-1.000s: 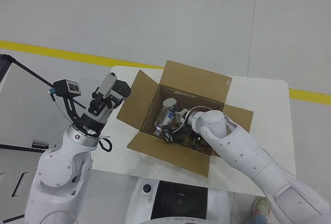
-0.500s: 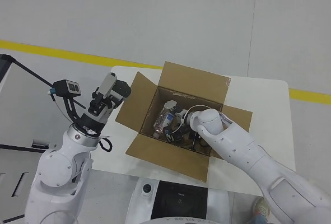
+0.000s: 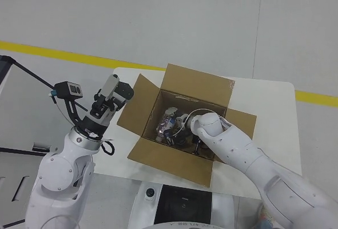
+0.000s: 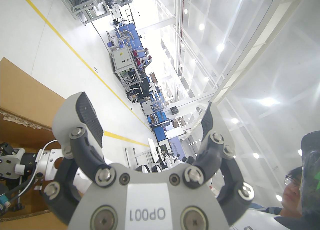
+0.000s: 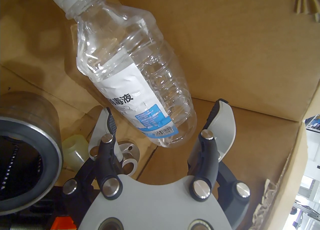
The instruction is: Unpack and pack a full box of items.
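Note:
An open cardboard box (image 3: 200,86) stands on the white table (image 3: 271,103). Inside it lies a clear plastic bottle (image 5: 130,65) with a white cap and a white-and-blue label, leaning against the box wall. My right gripper (image 5: 163,110) is down in the box, open, one finger on each side of the bottle's base without closing on it. From above, my right arm (image 3: 211,129) covers that gripper, and the bottle (image 3: 167,121) peeks out beside it. My left gripper (image 4: 145,105) is open and holds nothing, raised beside the box's left flap (image 3: 137,100).
Beside the bottle in the box are a wide metal ring (image 5: 27,126), a pale yellow-green piece (image 5: 72,146), a silver flange (image 5: 128,156) and something orange (image 5: 65,223). A camera on a black stand (image 3: 68,89) is left of the table.
My right arm has pushed deeper into the box toward its left side, and the box has shifted slightly. The left arm has stayed still.

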